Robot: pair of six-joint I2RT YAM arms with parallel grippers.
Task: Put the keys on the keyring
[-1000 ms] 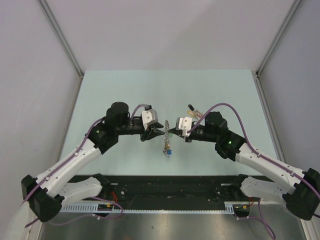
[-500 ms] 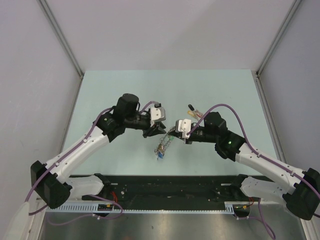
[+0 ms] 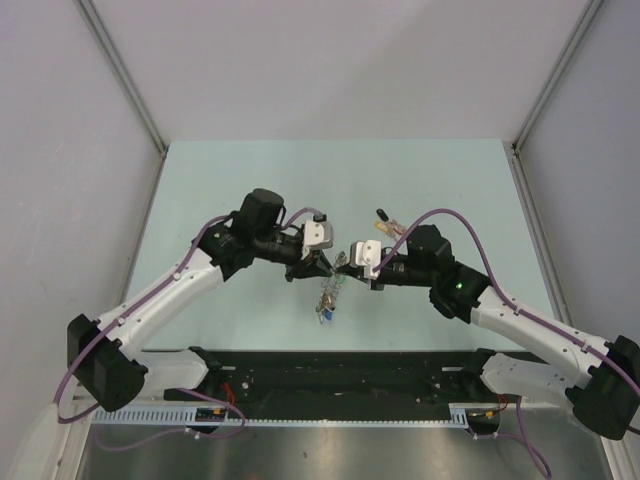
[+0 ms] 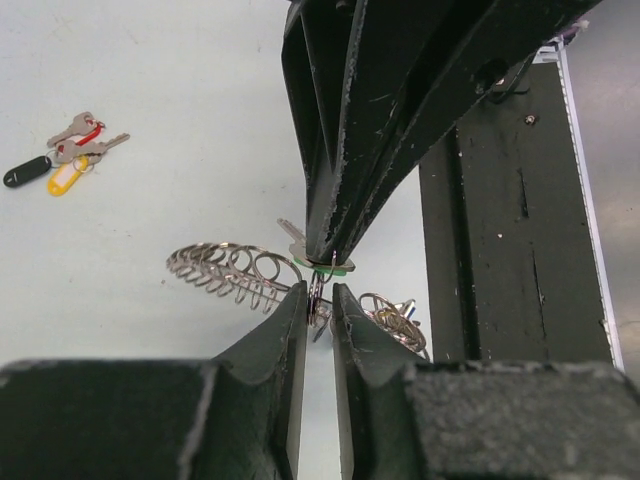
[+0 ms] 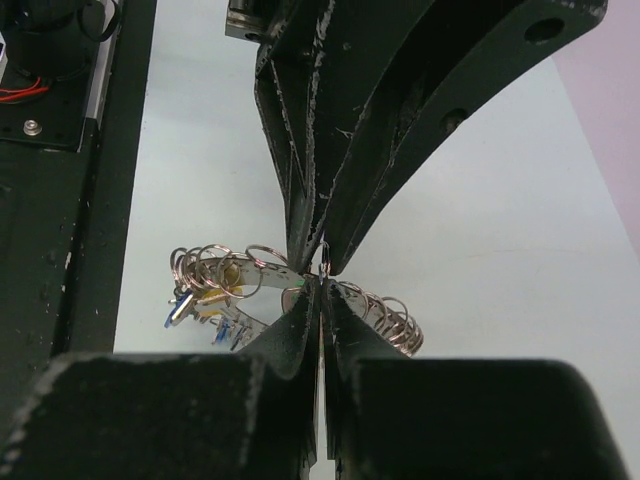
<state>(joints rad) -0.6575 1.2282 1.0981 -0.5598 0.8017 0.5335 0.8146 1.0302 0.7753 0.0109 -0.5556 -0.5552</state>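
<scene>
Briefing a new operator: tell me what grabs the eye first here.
The black left pincer and right pincer meet tip to tip at mid-table, the right pinching and the left still closing on the large flat grey metal keyring fringed with small silvery loops. Tiny blue-headed keys hang on it; a separate bunch of keys with black, yellow and red tags lies apart on the pale green table.

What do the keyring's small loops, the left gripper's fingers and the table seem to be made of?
The keyring: polished steel wire, probably; its loops glint silvery with thin bright highlights. The fingers of the left gripper: matte black, likely hard plastic or coated metal, with pale scuffs along the edges. The table: smooth, pale green, low sheen; material unclear.
</scene>
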